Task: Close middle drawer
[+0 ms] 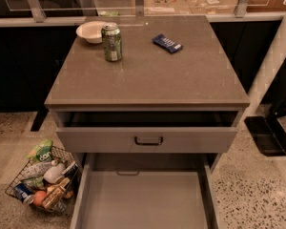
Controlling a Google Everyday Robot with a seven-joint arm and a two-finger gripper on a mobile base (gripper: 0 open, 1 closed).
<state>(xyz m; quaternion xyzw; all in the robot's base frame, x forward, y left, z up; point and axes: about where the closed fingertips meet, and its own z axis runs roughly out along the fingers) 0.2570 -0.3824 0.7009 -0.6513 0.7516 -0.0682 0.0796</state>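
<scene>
A grey cabinet (148, 80) stands in the middle of the camera view. The uppermost drawer (195, 140) is pulled out a little, and its dark bar handle (148, 140) faces me. Under it the middle drawer (143, 202) is pulled far out toward me. Its plain grey inside shows and holds nothing. Its front and handle are cut off by the bottom edge. The lowest drawer is hidden beneath it. The gripper is not in view.
On the cabinet top stand a green can (111, 42), a white bowl (90, 31) and a blue packet (167, 43). A wire basket (43, 182) of groceries sits on the floor at the left. A black flat object (264, 135) and a white post (271, 56) are at the right.
</scene>
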